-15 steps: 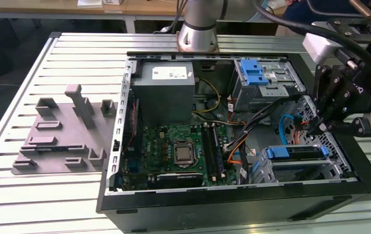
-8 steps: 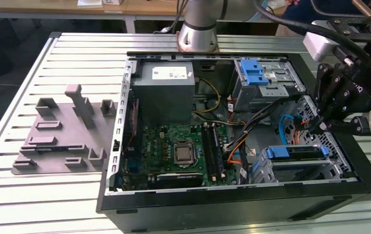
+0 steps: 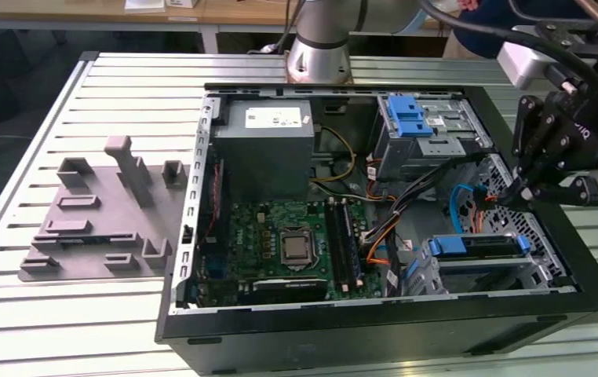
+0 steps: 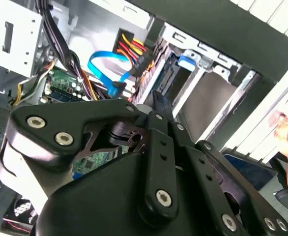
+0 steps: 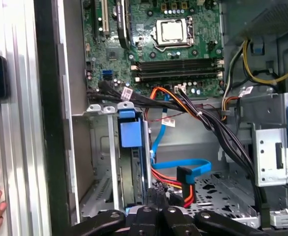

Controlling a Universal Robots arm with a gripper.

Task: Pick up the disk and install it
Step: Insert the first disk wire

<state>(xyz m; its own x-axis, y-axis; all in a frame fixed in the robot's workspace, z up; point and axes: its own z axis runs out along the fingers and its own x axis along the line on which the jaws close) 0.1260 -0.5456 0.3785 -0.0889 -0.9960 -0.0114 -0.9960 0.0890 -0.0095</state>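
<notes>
Poised narrow and empty at the exterior view's right, hand just above the case. Slotted on edge in the lower-right bay, disk, blue rails guiding it; seemingly seated already.

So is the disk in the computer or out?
In. The disk sits slotted in the metal drive cage inside the open computer case.

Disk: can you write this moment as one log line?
disk: in drive bay | end effector: near it, by blue cable
</notes>
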